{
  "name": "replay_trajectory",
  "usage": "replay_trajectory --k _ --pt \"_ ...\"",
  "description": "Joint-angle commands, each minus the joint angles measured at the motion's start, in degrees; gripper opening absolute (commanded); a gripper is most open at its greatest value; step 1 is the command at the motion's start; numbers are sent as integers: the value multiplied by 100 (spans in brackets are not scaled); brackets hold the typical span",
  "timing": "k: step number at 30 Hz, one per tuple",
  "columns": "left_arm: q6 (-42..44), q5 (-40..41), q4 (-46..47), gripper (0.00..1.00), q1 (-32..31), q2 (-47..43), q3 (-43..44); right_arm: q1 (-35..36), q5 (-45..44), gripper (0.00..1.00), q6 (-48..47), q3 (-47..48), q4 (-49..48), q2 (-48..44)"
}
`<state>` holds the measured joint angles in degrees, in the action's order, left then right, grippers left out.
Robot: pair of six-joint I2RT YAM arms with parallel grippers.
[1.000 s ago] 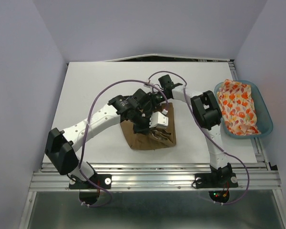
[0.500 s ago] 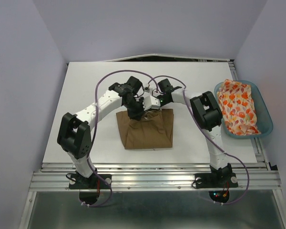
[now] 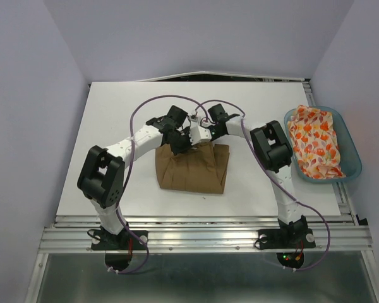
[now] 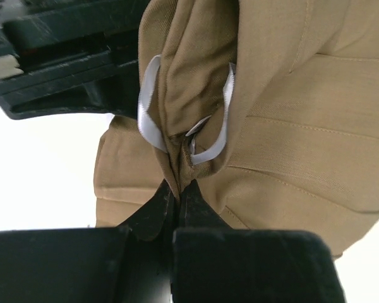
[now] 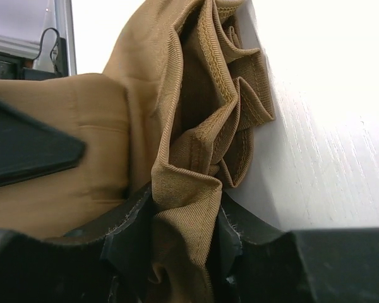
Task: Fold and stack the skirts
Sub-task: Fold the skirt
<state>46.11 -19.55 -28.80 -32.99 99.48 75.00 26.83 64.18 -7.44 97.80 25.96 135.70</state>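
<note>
Since half a second ago the 2 grippers have drawn the far edge of the tan-brown skirt [image 3: 192, 169] slightly farther up the table [image 3: 114, 120], and the left arm's elbow has swung in closer. The left gripper [image 4: 177, 189] has its fingers pressed together on a thin fold at that far edge, just below a white ribbon loop [image 4: 147, 113]. The right gripper [image 5: 180, 208] sits just beside it, jaws clamped on a thicker bunched fold of the same edge. The skirt spreads flat from both grips toward the arm bases, its near edge close to the table's front edge. Bare white surface lies to its left and beyond it. Well apart, at the right edge, a teal tub [image 3: 355, 165] holds 1 crumpled leaf-print skirt [image 3: 314, 146], which nearly fills it.
</note>
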Motion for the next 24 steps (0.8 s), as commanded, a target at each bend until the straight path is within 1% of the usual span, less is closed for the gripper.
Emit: replay_trajectory --k 1,3,4,6,7,10,12,15,17,19,20,21,23,24 --pt "-31 355 1209 0 30 -280 -371 130 -143 42 -56 81 155 246" --pt "-154 469 1611 0 30 -280 -599 130 -169 43 -21 108 155 255" --pt "-172 600 1727 0 21 -289 -688 130 -187 44 -3 143 155 255" --pt "-181 611 1929 0 12 -263 -873 130 -265 47 58 195 164 229" --pt "-155 593 1939 0 -5 -254 -917 130 -327 48 85 230 156 229" --pt "-23 558 1983 0 -146 -315 -1163 130 -914 54 365 485 164 176" --pt "12 514 2001 0 -216 -455 -1356 51 -1310 57 663 827 155 194" --pt "12 443 1983 0 -304 -579 -1532 -151 -1479 65 1103 1318 147 281" --pt "12 408 1931 0 -322 -667 -1594 -309 -1505 65 1271 1557 129 369" --pt "-23 391 1887 0 -348 -728 -1655 -406 -1619 60 1525 1760 16 439" --pt "-32 382 1860 0 -348 -746 -1647 -485 -1663 56 1631 1769 -72 466" --pt "-75 399 1825 0 -357 -763 -1638 -486 -1724 45 1710 1760 -134 484" --pt "-84 382 1755 0 -357 -799 -1577 -486 -1708 37 1755 1725 -187 562" --pt "-110 382 1702 0 -357 -860 -1507 -486 -1542 31 1868 1664 -231 624"
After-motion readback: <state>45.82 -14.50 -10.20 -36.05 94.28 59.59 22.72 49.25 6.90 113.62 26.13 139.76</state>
